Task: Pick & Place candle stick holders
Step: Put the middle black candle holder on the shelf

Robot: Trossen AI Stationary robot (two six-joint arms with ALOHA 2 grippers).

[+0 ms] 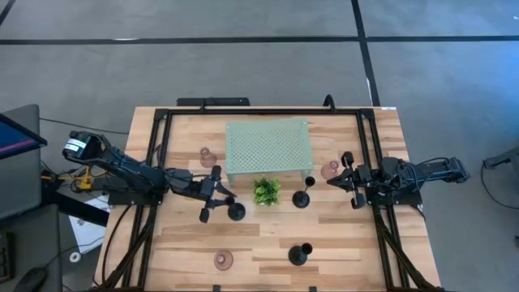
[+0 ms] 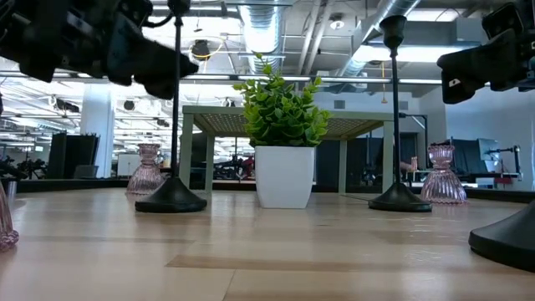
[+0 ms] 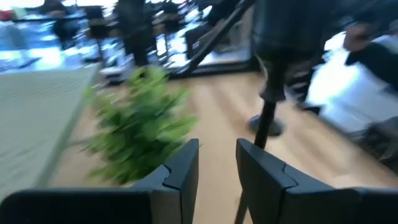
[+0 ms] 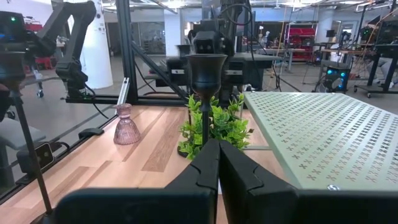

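High view puts the left gripper (image 1: 217,195) near the table's middle, left of the plant (image 1: 266,191), its fingers apart with nothing between them; a black holder (image 1: 236,212) stands just beside it. In the left wrist view that holder's stem (image 3: 268,118) rises just ahead of the open fingers (image 3: 180,168). The right gripper (image 1: 350,180) waits toward the right edge, fingers together and empty, facing another black holder (image 1: 301,199) that stands in front of the stand (image 1: 268,147). A third black holder (image 1: 298,255) sits toward the front edge. Pink glass holders sit left of the stand (image 1: 206,154), right of it (image 1: 330,169) and near the front edge (image 1: 223,259).

The black ones look stiff and top-heavy on thin stems, so they would likely tip if nudged high; gripping the stem low, near the base, seems safest. The glass ones look fragile and slippery and probably want a gentle squeeze at the narrow waist.
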